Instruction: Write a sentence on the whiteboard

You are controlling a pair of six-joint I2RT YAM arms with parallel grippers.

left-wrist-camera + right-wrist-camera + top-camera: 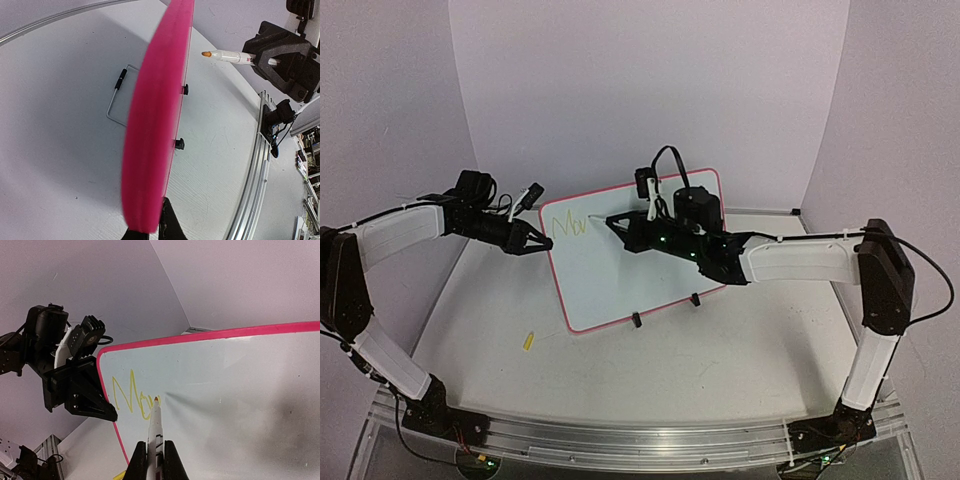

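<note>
Whiteboard (620, 285) stands tilted at the middle of the table (700, 380), left gripper (544, 243) pinching its left edge. Right gripper (611, 220) squeezes the pen (155, 425), tip by the sentence (565, 223) near the board's top left corner. Pushing hard might slide the board and wobble letters.

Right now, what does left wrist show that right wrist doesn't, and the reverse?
Left wrist only: the wire stand behind the board and its two black feet, with the board seen edge-on.
Right wrist only: the board's writing face, with the first yellow letters of the sentence.
Both: the whiteboard, the marker, the left claw clamped on the board's rim, and the right claw holding the marker.
</note>
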